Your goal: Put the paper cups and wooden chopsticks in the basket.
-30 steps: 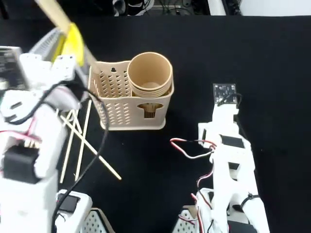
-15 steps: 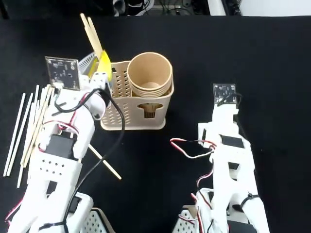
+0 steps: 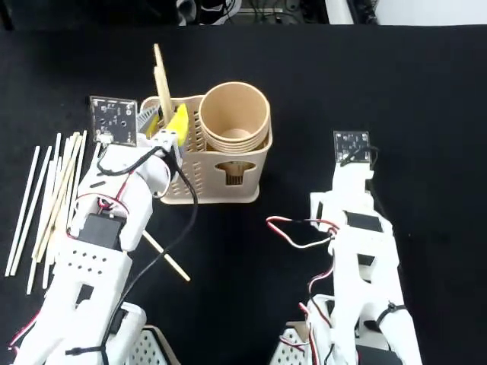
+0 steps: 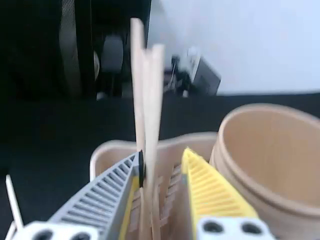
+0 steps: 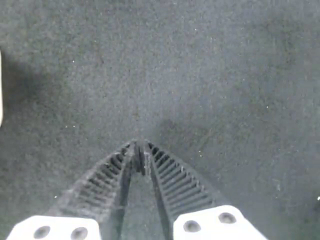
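Observation:
Stacked paper cups (image 3: 234, 114) stand in the right part of the beige slotted basket (image 3: 199, 182); their rim (image 4: 270, 150) is beside my left gripper. Three wooden chopsticks (image 3: 161, 76) stand upright in the basket's left part. My left gripper (image 3: 163, 120) is around them, slightly open. The chopsticks (image 4: 146, 120) lean on the grey finger (image 4: 107, 195), with a gap to the yellow finger (image 4: 210, 190). Several loose chopsticks (image 3: 46, 194) lie on the table at the left. My right gripper (image 5: 140, 150) is shut and empty over bare black cloth.
One more chopstick (image 3: 169, 262) lies slanted on the cloth, partly under the left arm (image 3: 99, 243). The right arm (image 3: 354, 228) stretches up the table's right half, well clear of the basket. Clutter lies beyond the table's far edge.
The left arm swung right from the loose pile with the chopsticks and stood them upright over the basket's left part, lower than before. The right arm kept still.

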